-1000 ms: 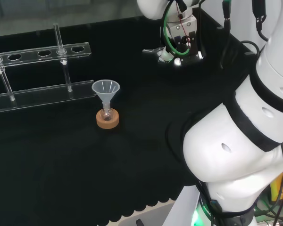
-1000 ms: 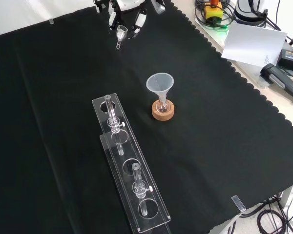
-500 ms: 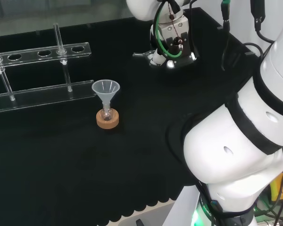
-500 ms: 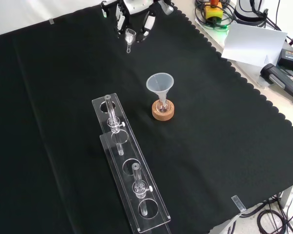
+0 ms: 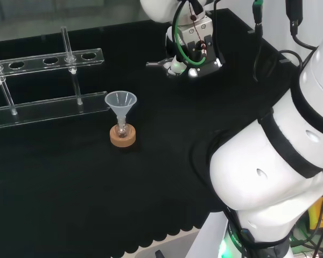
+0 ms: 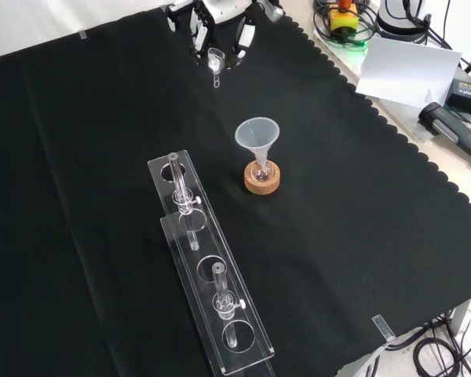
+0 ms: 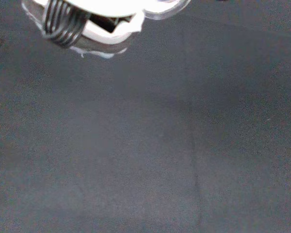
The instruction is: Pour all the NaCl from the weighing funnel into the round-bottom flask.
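A small round-bottom flask stands on a cork ring in the middle of the black cloth, and a clear funnel sits in its neck. The hand hovers at the front view's top, above and left of the flask, its fingers curled round a small clear weighing funnel. The weighing funnel's stem points towards the flask. What it holds is too small to tell. In the wrist view a blurred part of the hand hangs over bare cloth.
A long clear tube rack with glass tubes lies left of the flask in the front view. Off the cloth's right edge in the front view are papers and cables. The arm's white links stand at the head view's right.
The hand has carried the weighing funnel closer to the flask: leftward in the head view, down and to the right in the front view. The flask and rack have not moved.
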`<action>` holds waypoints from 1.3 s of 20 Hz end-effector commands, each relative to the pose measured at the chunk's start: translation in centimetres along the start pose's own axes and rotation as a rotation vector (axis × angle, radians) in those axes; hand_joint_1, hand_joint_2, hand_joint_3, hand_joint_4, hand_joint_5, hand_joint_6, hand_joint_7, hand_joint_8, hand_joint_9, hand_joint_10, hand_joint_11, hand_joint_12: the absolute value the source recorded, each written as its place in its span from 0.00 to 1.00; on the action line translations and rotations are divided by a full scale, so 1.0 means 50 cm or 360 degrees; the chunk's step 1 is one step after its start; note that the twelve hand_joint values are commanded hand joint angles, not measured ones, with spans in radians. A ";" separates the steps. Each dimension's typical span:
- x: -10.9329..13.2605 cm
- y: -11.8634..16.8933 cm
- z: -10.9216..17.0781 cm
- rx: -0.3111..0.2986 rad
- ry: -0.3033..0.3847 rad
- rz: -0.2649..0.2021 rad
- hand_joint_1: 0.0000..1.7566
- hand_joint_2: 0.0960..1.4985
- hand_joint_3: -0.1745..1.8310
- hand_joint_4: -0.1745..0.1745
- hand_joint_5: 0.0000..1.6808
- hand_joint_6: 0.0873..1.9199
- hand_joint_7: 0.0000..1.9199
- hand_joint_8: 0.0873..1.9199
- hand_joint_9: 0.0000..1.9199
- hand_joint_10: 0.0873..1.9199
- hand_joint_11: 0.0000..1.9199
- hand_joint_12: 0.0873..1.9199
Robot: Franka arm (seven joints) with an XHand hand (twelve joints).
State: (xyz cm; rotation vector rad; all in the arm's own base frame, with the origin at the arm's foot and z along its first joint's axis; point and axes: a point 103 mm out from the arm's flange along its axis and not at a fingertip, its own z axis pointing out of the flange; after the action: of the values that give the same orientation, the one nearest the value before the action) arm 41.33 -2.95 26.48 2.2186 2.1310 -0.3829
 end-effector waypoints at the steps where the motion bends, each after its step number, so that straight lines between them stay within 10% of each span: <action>1: 0.008 -0.001 -0.004 -0.0011 0.0021 -0.0077 0.63 0.42 0.37 1.00 0.78 0.25 0.82 0.12 0.64 0.04 0.00 0.72; 26: 0.078 0.002 -0.018 -0.0028 0.0012 -0.0421 0.63 0.41 0.38 1.00 0.78 0.25 0.82 0.11 0.64 0.03 0.00 0.72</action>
State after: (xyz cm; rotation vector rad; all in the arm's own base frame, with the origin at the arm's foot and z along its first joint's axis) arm 41.74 0.67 26.78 1.9535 2.4067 -0.3623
